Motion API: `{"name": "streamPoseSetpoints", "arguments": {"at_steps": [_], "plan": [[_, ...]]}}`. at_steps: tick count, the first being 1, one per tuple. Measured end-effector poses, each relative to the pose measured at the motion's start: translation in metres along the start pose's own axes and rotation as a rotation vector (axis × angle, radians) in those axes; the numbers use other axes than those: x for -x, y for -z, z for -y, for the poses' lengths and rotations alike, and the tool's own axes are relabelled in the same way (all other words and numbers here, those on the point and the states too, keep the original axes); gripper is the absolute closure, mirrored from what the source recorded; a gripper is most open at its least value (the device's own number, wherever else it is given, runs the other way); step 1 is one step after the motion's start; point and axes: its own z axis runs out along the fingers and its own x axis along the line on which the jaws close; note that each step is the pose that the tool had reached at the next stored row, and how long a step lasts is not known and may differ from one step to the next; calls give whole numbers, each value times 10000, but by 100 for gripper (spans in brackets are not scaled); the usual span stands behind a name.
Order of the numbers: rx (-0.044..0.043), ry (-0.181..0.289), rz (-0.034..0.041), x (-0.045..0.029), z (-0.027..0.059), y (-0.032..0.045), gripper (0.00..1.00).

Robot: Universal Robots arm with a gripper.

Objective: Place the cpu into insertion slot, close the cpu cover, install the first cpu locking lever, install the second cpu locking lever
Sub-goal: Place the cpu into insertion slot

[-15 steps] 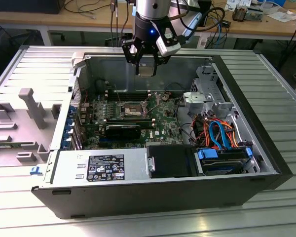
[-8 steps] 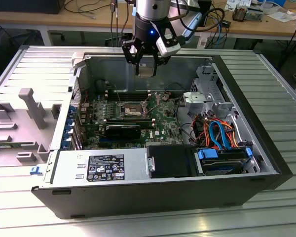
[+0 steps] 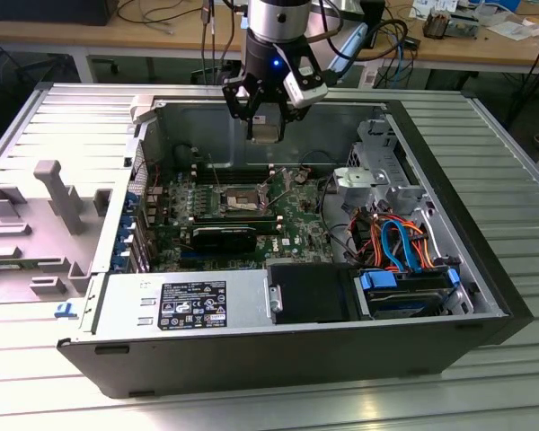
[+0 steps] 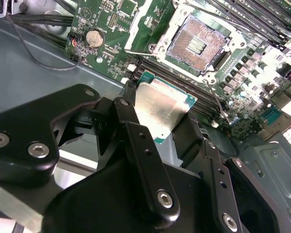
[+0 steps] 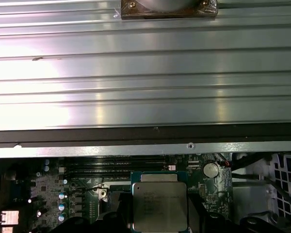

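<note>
1. Task status. Step one is in progress. My gripper (image 3: pixel 266 126) is clamped on the cpu (image 3: pixel 266 133), with one finger on each of two opposite edges. The cpu hangs in the air and touches nothing but my fingers (image 4: pixel 131 121). In the exterior view the insertion slot (image 3: pixel 242 199) lies at 6 o'clock from the cpu, well apart.

2. Socket condition. In the second wrist view the tan-gold contact field is bare: no chip is seated and no cpu cover lies over it. A thin wire locking lever (image 4: pixel 217 102) beside the socket looks unlatched. I judge that none of the four steps is complete. Seating, cover closure and both levers are left.

3. Containers. The open computer case (image 3: pixel 251 359) holds the green motherboard (image 3: pixel 296 224) at centre. A power supply (image 3: pixel 184 305) sits at 7 o'clock of the board, and blue and orange cables (image 3: pixel 400 238) sit at 3 o'clock.
</note>
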Motion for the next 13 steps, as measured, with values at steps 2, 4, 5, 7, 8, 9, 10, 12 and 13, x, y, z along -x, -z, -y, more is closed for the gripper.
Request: {"name": "streamPoseSetpoints", "arguments": {"at_steps": [2, 4, 5, 7, 8, 9, 10, 12, 13], "plan": [[-1, 0, -1, 0, 0, -2, 46], [0, 0, 0, 0, 0, -6, 46], [0, 0, -1, 0, 1, -13, 46], [0, 0, -1, 0, 2, -20, 46], [0, 0, -1, 0, 2, -21, 46], [-1, 0, 0, 1, 2, -23, 46], [0, 0, 0, 0, 2, -26, 46], [0, 0, -1, 1, 2, -28, 46], [0, 0, -1, 1, 3, -30, 46]]}}
